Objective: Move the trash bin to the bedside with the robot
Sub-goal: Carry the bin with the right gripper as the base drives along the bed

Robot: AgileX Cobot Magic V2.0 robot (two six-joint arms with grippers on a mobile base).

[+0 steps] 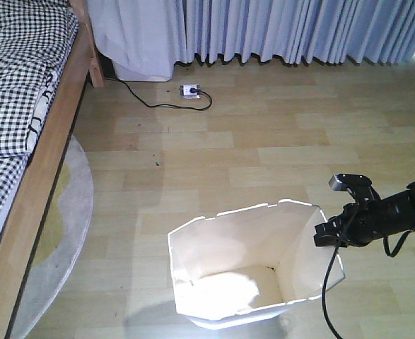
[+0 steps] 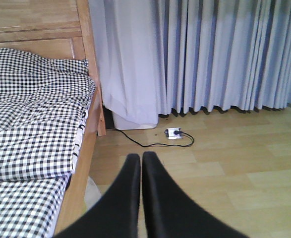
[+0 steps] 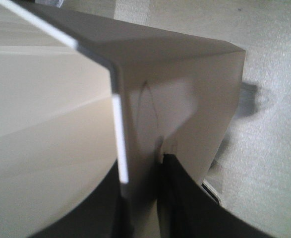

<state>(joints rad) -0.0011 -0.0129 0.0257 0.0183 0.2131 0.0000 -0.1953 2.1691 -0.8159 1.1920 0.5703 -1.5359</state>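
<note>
At the left, a light wooden bed frame (image 1: 48,152) with black-and-white checked bedding (image 1: 16,78) runs along the wood floor (image 1: 264,141), a grey rug (image 1: 76,226) lying against its side, and the left hand (image 2: 141,157) points past the bed with its two black fingers (image 2: 127,186) pressed together on nothing. Right of the rug, well apart from the bed, the white trash bin (image 1: 221,244) stands upright and open; at its right rim the right hand (image 1: 325,236) is clamped on the bin's wall, one finger inside and one outside
</note>
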